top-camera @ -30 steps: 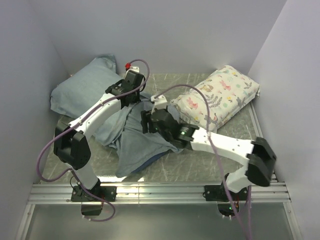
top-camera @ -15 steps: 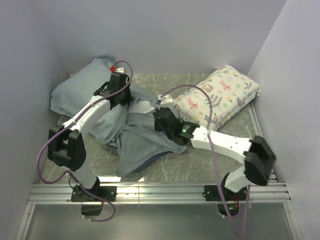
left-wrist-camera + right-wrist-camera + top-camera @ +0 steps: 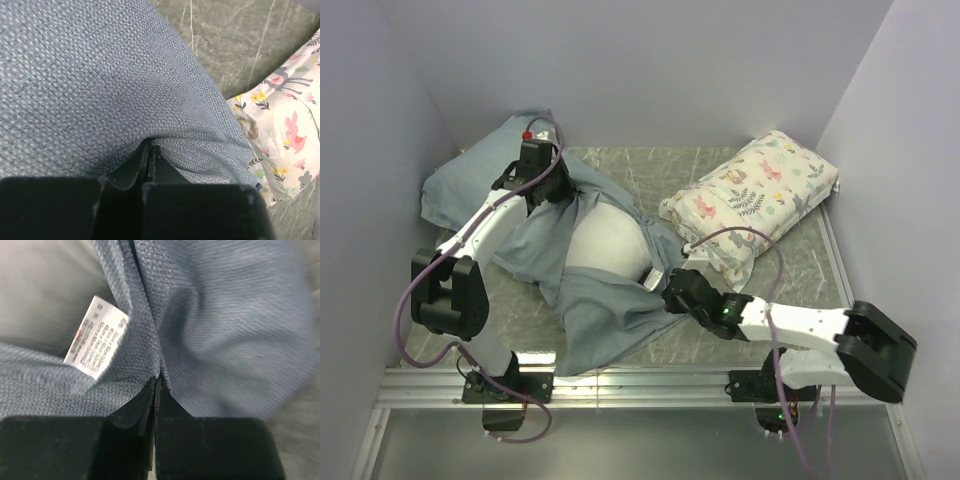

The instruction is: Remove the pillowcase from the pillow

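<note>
The pillowcase (image 3: 605, 310) lies grey-blue side out, stretched across the left and middle of the table. Its opening is spread apart, and the white pillow (image 3: 605, 240) bulges out between the two arms. My left gripper (image 3: 542, 192) is shut on a fold of the pillowcase (image 3: 100, 75) at the far left, fabric pinched at the fingertips (image 3: 149, 146). My right gripper (image 3: 670, 290) is shut on the pillowcase (image 3: 225, 330) edge at the near side of the pillow (image 3: 40, 285), beside a white printed tag (image 3: 95, 337).
A floral-print cream pillow (image 3: 750, 195) lies at the back right, close to the right arm's cable, and shows in the left wrist view (image 3: 285, 115). Walls close in on the left, back and right. A metal rail (image 3: 640, 380) runs along the near edge.
My right gripper has shut on the pillowcase and pulled it toward the near edge. My left gripper carried its fold back and left. The white pillow now shows between them.
</note>
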